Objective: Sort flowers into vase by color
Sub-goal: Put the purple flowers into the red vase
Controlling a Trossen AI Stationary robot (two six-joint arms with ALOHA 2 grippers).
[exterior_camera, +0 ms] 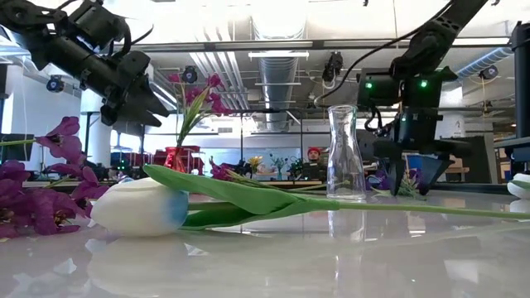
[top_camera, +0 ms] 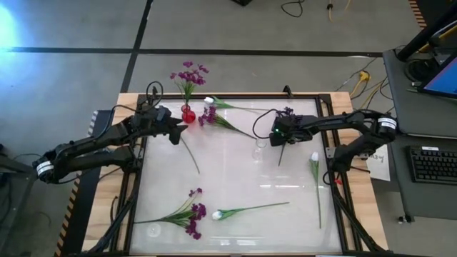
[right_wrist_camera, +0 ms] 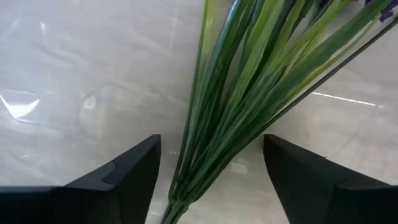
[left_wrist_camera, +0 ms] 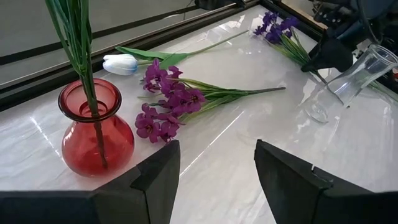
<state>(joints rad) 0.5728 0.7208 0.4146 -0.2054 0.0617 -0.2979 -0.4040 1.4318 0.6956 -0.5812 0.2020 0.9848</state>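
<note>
A purple flower (top_camera: 288,112) lies on the table at the far right, its green leaves and stalk (right_wrist_camera: 242,93) running between the fingers of my right gripper (right_wrist_camera: 211,144). That gripper is open, points down and stands low over the flower, one finger on either side, touching nothing that I can see. Beside it stands a clear glass vase (top_camera: 258,148). A red vase (left_wrist_camera: 96,127) at the far left holds a purple flower (top_camera: 189,71) upright. My left gripper (left_wrist_camera: 216,149) hovers open next to the red vase with nothing between its fingers.
More flowers lie flat on the table: a white one (top_camera: 209,101) and a purple one (top_camera: 211,118) near the red vase, a white one (top_camera: 314,157) at the right, and purple (top_camera: 193,214) and white (top_camera: 218,214) ones near the front edge. A bare stalk (top_camera: 190,153) lies left of centre.
</note>
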